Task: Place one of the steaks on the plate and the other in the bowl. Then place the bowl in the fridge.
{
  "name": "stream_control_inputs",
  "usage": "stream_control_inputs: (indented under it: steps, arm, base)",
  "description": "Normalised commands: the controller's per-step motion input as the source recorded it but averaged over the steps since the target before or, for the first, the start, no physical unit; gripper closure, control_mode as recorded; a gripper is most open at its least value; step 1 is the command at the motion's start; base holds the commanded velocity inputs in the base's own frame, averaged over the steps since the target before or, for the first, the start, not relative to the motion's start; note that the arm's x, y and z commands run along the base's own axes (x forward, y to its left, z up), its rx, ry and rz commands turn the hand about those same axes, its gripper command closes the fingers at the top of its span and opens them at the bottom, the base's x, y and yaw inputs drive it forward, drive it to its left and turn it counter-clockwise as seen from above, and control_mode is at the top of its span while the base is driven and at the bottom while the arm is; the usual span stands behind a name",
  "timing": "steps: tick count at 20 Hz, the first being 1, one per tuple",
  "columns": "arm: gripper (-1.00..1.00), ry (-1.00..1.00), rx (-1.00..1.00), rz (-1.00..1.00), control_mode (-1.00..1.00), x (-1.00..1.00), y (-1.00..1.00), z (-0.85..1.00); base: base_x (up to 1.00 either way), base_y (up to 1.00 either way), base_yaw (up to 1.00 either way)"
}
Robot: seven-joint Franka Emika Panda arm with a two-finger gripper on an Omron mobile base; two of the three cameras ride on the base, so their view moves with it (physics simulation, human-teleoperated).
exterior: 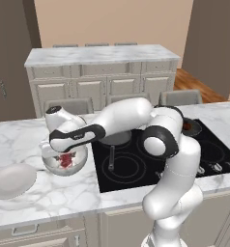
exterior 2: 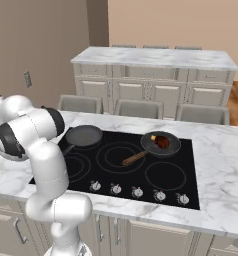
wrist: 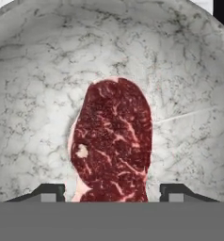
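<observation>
Though unlabelled, the steak [wrist: 113, 141] lies in the bowl [wrist: 34, 70].

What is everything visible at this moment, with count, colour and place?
steaks: 2, reddish raw meat; one lying in the bowl, one in the pan with the wooden handle
bowl: 1, speckled white-grey, on the counter left of the cooktop
plate: 1, plain white-grey, on the counter left of the bowl
pans: 2, dark; one at the cooktop's back right, one at its back left
cooktop: 1, black, set into the marble counter, knobs along its front
counter: 1, white marble
island: 1, marble top, beige cabinets, behind the counter
stools: 3, grey, between counter and island, one at
end effector: 1, dark tips, open, above the steak in the bowl
</observation>
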Motion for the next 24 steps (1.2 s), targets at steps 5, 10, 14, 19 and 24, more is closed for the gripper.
stream_control_inputs:
  steps: [5, 10, 14, 19, 24]
  arm:
    - [-1.00, -0.01, -0.01, 0.00, -1.00, -0.01, -0.02, 0.05]
    - [-1.00, -0.06, 0.02, 0.01, -1.00, -0.52, -0.81, 0.72]
    - [-1.00, -0.09, 0.19, 0.00, -1.00, -0.93, -1.00, 0.87]
    - [-1.00, -0.01, 0.19, 0.11, -1.00, -0.33, -1.00, 0.68]
    - [-1.00, -0.03, -0.02, 0.14, -1.00, -0.02, -1.00, 0.14]
  base:
    - [0.00, 0.00, 0.00]
    - [0.00, 0.00, 0.00]
    - [0.00, 0.00, 0.00]
    - [0.00, 0.00, 0.00]
    - [0.00, 0.00, 0.00]
